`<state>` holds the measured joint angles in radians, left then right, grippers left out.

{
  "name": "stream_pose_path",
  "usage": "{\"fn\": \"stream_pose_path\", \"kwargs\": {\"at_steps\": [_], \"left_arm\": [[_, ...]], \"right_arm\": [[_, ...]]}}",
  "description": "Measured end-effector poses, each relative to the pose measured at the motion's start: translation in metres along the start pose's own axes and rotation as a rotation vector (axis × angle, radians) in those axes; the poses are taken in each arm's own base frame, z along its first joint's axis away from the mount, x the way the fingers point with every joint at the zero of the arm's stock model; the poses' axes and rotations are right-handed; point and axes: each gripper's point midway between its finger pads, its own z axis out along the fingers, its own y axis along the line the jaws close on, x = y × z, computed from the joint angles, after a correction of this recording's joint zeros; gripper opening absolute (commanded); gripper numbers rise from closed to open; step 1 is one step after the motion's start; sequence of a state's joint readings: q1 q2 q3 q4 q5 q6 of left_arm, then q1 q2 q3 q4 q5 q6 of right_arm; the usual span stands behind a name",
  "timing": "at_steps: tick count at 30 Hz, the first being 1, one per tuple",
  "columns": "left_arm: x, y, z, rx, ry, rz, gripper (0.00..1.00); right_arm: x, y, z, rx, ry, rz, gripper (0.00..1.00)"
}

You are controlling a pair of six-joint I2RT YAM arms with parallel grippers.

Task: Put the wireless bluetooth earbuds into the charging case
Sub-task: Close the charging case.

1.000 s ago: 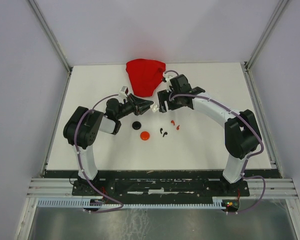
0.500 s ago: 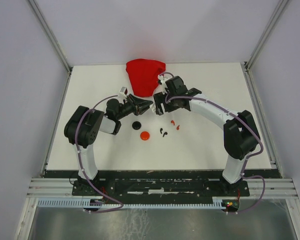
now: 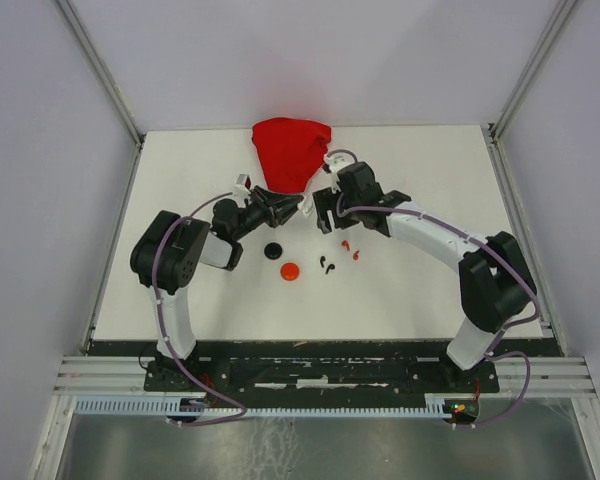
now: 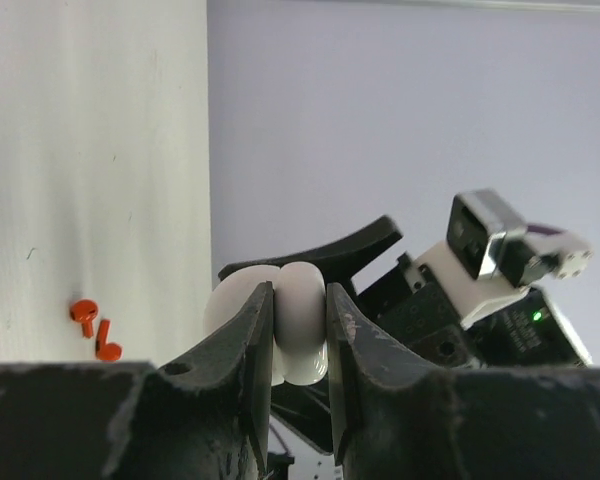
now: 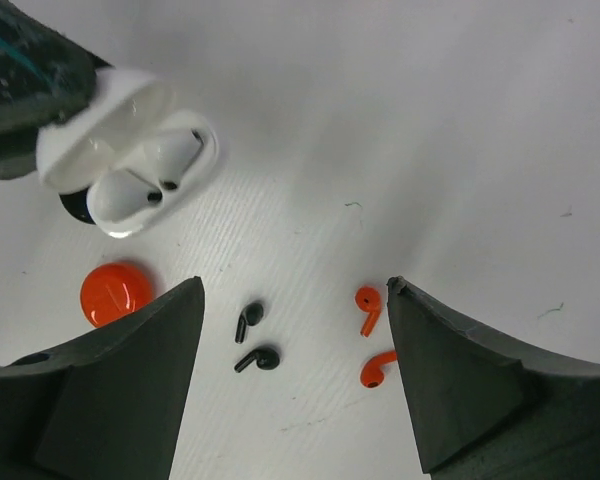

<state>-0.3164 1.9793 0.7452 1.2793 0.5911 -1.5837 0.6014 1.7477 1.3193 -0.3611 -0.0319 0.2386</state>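
My left gripper (image 3: 292, 207) is shut on the white charging case (image 4: 302, 318) and holds it above the table. In the right wrist view the case (image 5: 140, 165) is open, with both white earbuds (image 5: 176, 150) seated in it. My right gripper (image 3: 326, 211) is open and empty beside the case; through its gap (image 5: 294, 300) the table shows below. Two black earbuds (image 5: 248, 316) and two red earbuds (image 5: 368, 302) lie loose on the table. They also show in the top view: black (image 3: 327, 265), red (image 3: 351, 248).
A closed red case (image 3: 290, 271) and a black case (image 3: 273, 250) lie left of the loose earbuds. A large red cloth (image 3: 290, 150) lies at the back, just behind both grippers. The walls stand round the white table (image 3: 430, 290).
The right arm has swung its elbow outward to the right and its gripper has stayed beside the white case. The left gripper has shifted slightly with the case.
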Motion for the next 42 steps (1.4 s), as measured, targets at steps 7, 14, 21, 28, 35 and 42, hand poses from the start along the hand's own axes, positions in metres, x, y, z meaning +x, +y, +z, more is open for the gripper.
{"fn": "stream_pose_path", "kwargs": {"at_steps": [7, 14, 21, 28, 35, 42], "left_arm": [[-0.019, -0.006, 0.003, 0.038, -0.116, -0.117, 0.03], [-0.016, -0.006, 0.013, 0.038, -0.186, -0.223, 0.03], [-0.002, 0.005, 0.017, -0.023, -0.231, -0.321, 0.03], [0.004, 0.009, 0.019, -0.045, -0.248, -0.376, 0.03], [0.006, 0.012, 0.018, -0.054, -0.245, -0.380, 0.03], [0.008, 0.015, 0.015, -0.057, -0.244, -0.382, 0.03]], "right_arm": [[0.007, -0.014, -0.003, 0.047, -0.200, -0.024, 0.83], [0.007, -0.001, 0.011, 0.035, -0.350, -0.130, 0.85], [-0.018, 0.016, 0.020, 0.076, -0.505, -0.268, 0.86], [-0.013, 0.012, 0.033, 0.146, -0.493, -0.323, 0.86], [-0.021, -0.005, 0.030, 0.255, -0.523, -0.331, 0.89], [-0.029, -0.017, 0.023, 0.350, -0.554, -0.347, 0.91]]}}
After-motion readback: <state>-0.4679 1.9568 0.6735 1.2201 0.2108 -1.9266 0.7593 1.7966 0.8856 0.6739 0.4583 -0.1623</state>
